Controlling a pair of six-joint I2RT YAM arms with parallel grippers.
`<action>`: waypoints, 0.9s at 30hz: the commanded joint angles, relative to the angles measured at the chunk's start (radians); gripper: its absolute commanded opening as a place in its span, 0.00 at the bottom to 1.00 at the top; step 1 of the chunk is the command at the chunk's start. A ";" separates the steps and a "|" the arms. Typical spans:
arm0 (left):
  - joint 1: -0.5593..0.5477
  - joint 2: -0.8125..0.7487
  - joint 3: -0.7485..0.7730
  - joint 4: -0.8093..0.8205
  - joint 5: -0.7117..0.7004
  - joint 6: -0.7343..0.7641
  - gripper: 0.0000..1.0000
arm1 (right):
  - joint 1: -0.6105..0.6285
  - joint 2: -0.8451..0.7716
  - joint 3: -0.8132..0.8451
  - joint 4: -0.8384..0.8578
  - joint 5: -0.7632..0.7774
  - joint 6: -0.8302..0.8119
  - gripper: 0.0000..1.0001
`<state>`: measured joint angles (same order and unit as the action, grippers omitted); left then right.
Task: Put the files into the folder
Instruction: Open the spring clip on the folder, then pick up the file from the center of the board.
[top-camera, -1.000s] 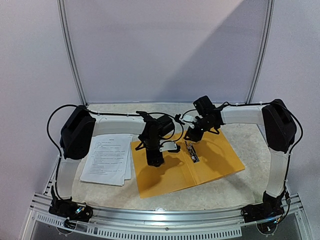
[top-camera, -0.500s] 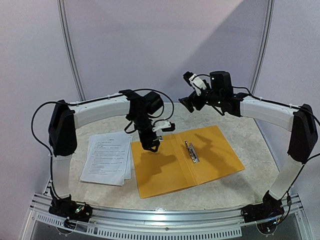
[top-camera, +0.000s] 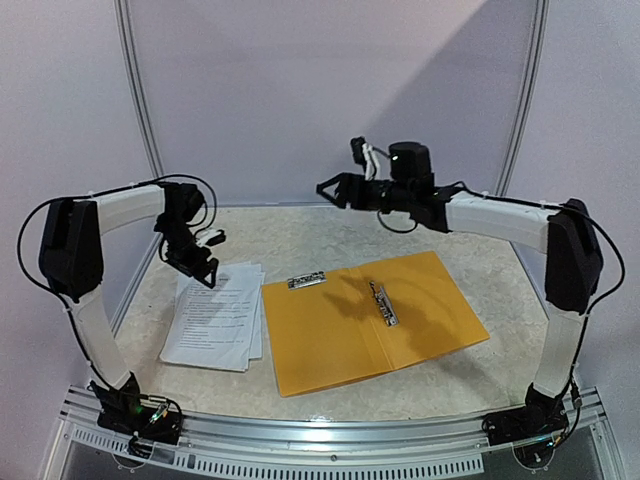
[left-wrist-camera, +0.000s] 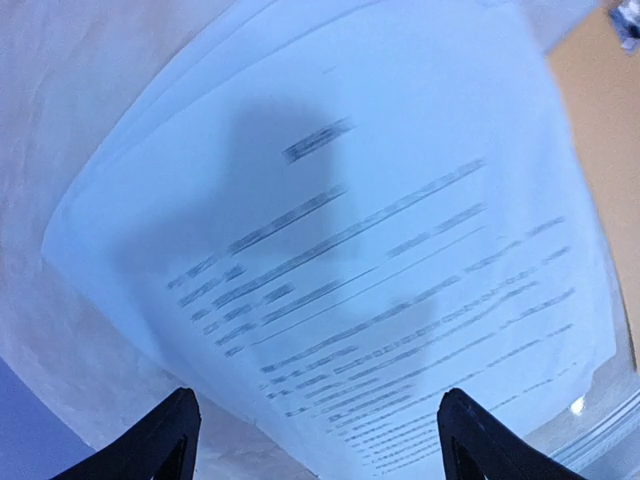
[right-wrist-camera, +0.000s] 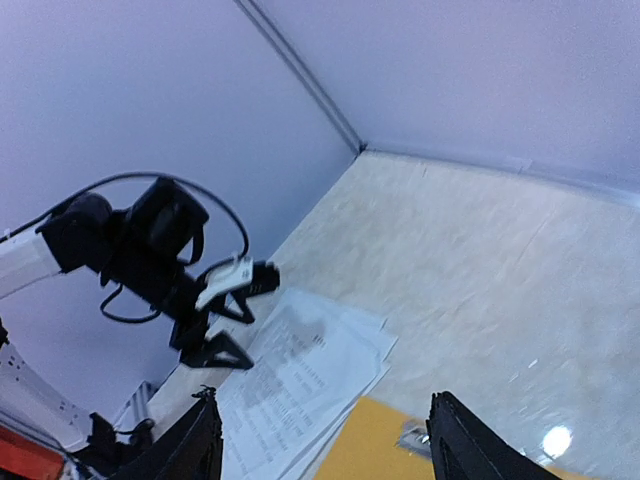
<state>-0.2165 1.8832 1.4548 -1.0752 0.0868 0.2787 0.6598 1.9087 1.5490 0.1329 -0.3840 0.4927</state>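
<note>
**Left of the folder (top-camera: 340, 345): files (top-camera: 212, 318) lying outside it**

The folder lies open and flat on the table (top-camera: 330, 235), with its orange-yellow inner faces turned up. Inside it, a metal clip (top-camera: 383, 303) sits along the fold. A second metal clip sits on the folder's far edge, near the left corner. The files form a loosely squared stack of white sheets, flat on the table just beside the folder's left edge. The top sheet carries a short heading and lines of black print, all too blurred to read in the left wrist view. The left gripper (top-camera: 205, 272) hangs over the far end of the stack, left of the folder, with its jaws wide and nothing between them. The right gripper (top-camera: 330, 190) is raised in the air beyond the folder's far edge, its jaws likewise spread and empty.
</note>
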 joint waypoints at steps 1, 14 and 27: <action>0.137 -0.044 -0.061 0.014 0.023 -0.080 0.83 | 0.120 0.154 0.030 -0.028 -0.083 0.296 0.69; 0.282 -0.005 -0.306 0.167 0.045 -0.081 0.76 | 0.313 0.473 0.221 -0.186 -0.050 0.469 0.55; 0.279 0.048 -0.315 0.190 0.051 -0.091 0.75 | 0.317 0.621 0.356 -0.205 -0.109 0.477 0.46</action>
<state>0.0673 1.8656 1.1625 -0.9520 0.1078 0.1894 0.9764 2.4821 1.8645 -0.0479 -0.4629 0.9829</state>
